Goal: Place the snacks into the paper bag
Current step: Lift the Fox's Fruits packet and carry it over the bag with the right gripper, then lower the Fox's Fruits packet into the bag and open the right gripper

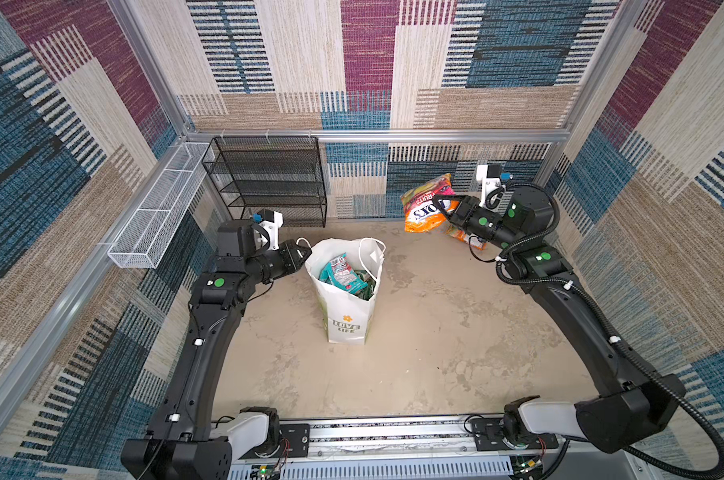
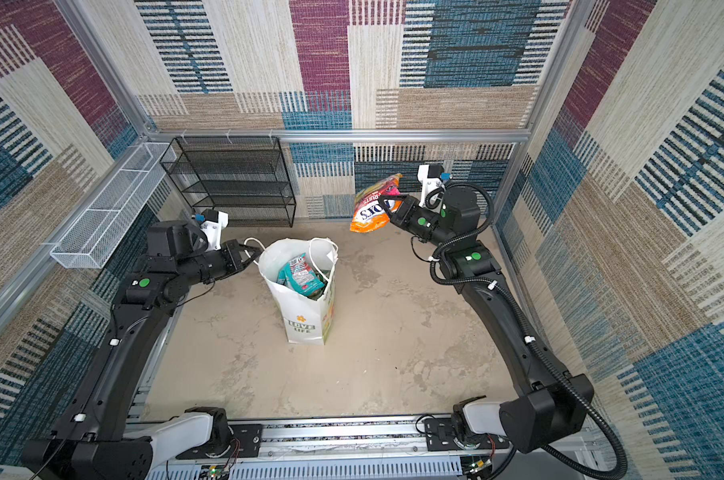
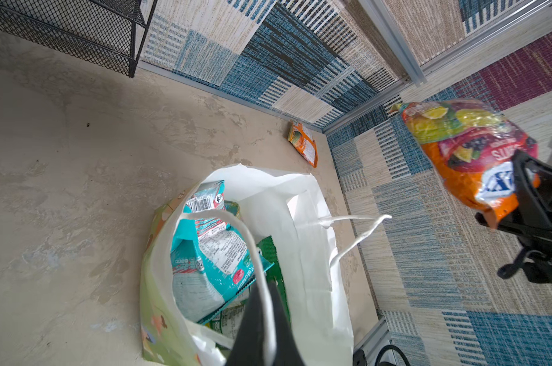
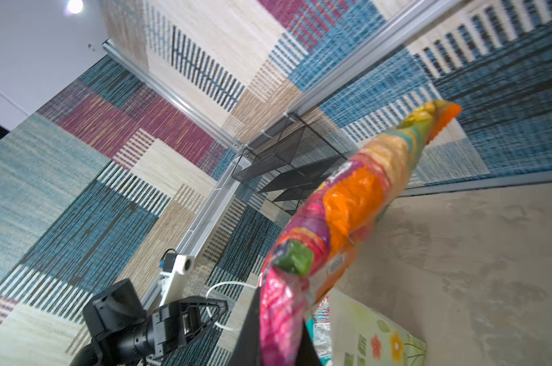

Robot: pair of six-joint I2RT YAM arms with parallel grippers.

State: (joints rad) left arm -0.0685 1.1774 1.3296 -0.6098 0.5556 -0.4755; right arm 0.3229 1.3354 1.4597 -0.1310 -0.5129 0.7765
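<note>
The white paper bag (image 1: pixel 347 316) (image 2: pixel 306 320) stands upright mid-table, mouth open, with teal-white and green snacks (image 1: pixel 343 274) (image 3: pixel 205 253) inside. My left gripper (image 1: pixel 308 251) (image 3: pixel 269 285) is shut on the bag's white cord handle (image 3: pixel 258 247) at its left rim. At the back right, my right gripper (image 1: pixel 439 208) (image 4: pixel 277 317) is shut on an orange FOX'S packet (image 1: pixel 424 203) (image 2: pixel 372 203) (image 3: pixel 467 149) and holds it in the air, well apart from the bag. A smaller orange packet (image 1: pixel 464 239) (image 3: pixel 303 147) lies on the table under the right arm.
A black mesh rack (image 1: pixel 268 183) stands against the back wall at the left. A white wire basket (image 1: pixel 156 216) hangs on the left wall rail. Patterned walls close in on three sides.
</note>
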